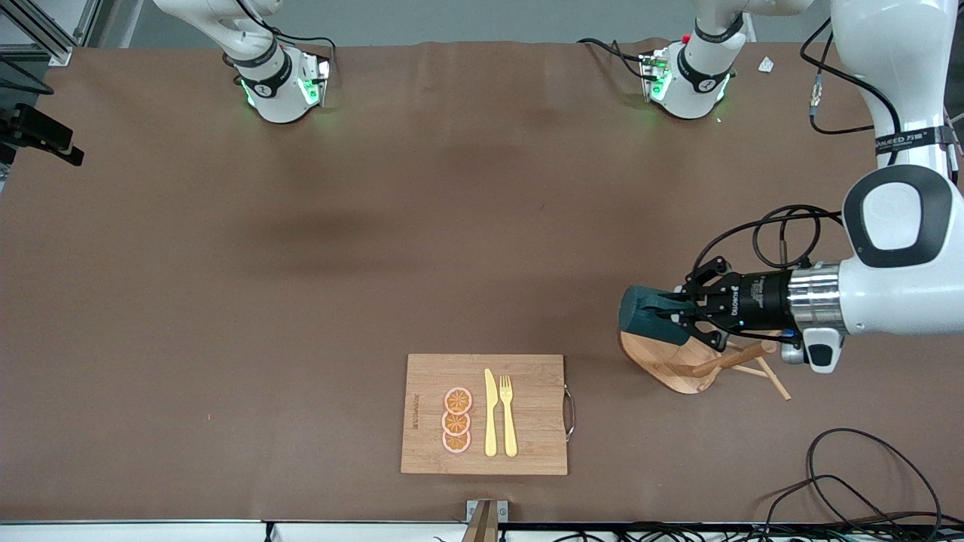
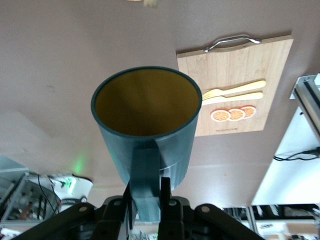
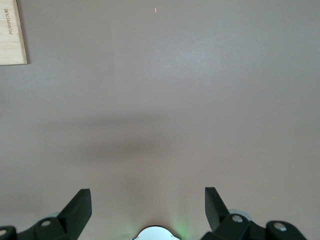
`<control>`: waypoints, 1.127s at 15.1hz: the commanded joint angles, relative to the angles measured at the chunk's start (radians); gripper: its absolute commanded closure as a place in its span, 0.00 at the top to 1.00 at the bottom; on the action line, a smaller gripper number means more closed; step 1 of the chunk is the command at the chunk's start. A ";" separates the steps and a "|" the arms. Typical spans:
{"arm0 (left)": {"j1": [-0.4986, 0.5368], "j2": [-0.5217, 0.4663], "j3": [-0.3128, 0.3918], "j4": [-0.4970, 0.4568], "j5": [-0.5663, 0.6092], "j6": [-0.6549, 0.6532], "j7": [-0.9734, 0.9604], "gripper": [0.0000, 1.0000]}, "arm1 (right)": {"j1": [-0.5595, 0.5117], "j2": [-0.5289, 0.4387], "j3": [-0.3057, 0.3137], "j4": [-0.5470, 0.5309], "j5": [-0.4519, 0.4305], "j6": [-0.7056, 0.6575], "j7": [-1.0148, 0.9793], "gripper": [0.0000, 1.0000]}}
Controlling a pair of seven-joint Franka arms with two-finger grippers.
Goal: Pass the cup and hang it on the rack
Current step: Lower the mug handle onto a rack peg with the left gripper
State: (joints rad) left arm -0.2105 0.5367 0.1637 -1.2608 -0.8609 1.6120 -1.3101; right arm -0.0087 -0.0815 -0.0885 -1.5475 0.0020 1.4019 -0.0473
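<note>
While the left pincer (image 1: 672,315) grips the cup (image 1: 642,315) over the rack (image 1: 681,365), the cutting board (image 1: 484,414) lies nearby.

brown table (image 1: 301,301), evenly lit

We see even, soft overhead light on the matte brown tabletop (image 1: 301,301), with faint blurred shadows in the upper middle of the front view. Green glow tints the arm bases (image 1: 282,90). The wrist views look paler, slightly washed out.
</note>
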 commanded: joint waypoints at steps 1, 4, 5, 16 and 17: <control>0.048 0.028 -0.006 0.006 -0.055 -0.023 0.023 0.00 | -0.011 -0.021 0.009 -0.009 0.010 -0.006 -0.011 1.00; 0.057 0.051 -0.004 0.006 -0.047 -0.023 0.020 0.00 | -0.010 -0.021 0.010 -0.009 0.010 -0.006 -0.011 1.00; 0.065 0.057 -0.004 0.006 -0.047 -0.023 0.018 0.00 | -0.010 -0.021 0.010 -0.009 0.010 -0.006 -0.011 1.00; 0.125 0.101 -0.004 0.006 -0.049 -0.023 0.022 0.01 | -0.008 -0.023 0.010 -0.009 0.009 -0.006 -0.013 1.00; 0.126 0.109 -0.006 0.008 -0.052 -0.023 0.022 0.01 | -0.008 -0.023 0.010 -0.009 0.009 -0.006 -0.013 1.00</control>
State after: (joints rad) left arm -0.0958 0.6353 0.1631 -1.2626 -0.8882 1.6035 -1.2950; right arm -0.0086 -0.0815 -0.0854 -1.5469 0.0020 1.4018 -0.0493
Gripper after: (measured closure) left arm 0.789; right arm 0.000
